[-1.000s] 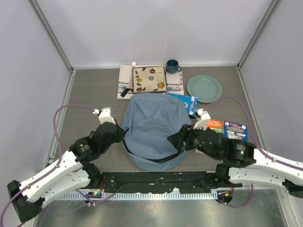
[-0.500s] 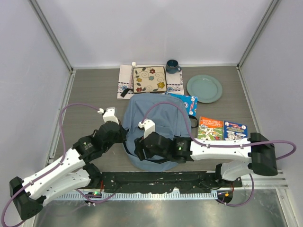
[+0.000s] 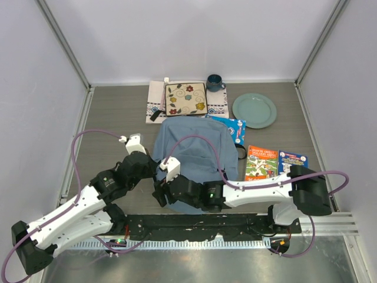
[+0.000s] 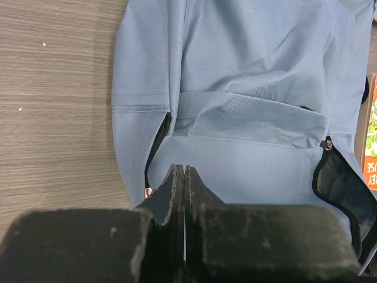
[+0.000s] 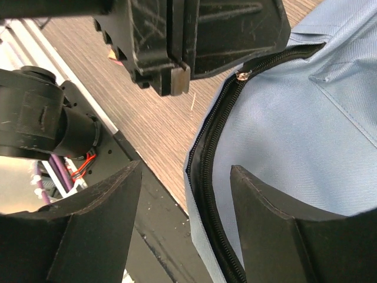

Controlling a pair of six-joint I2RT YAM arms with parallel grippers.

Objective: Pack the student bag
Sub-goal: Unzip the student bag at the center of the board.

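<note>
The student bag point(image 3: 197, 147), light blue with dark zippers, lies flat mid-table. My left gripper point(image 3: 154, 170) sits at the bag's near-left edge; in the left wrist view its fingers point(image 4: 177, 183) are pressed together over the blue fabric point(image 4: 247, 71), beside a zipper pull point(image 4: 148, 191). I cannot tell whether any fabric is pinched. My right arm reaches across the bag's near edge to the left. The right gripper point(image 3: 158, 193) is open, and its jaws point(image 5: 185, 177) straddle the bag's black zipper edge point(image 5: 207, 177) without touching it. The left gripper point(image 5: 171, 76) shows just beyond.
Two picture books point(image 3: 261, 162) point(image 3: 293, 160) lie right of the bag, and a blue box point(image 3: 237, 128) pokes out by its far-right corner. Behind are a green plate point(image 3: 254, 110), a dark mug point(image 3: 214, 82) and a flowered square plate point(image 3: 185, 98) on a white mat point(image 3: 155, 105).
The right arm has swung from the bag's right side across its near edge to the near-left corner, staying open. The left arm has barely moved.
</note>
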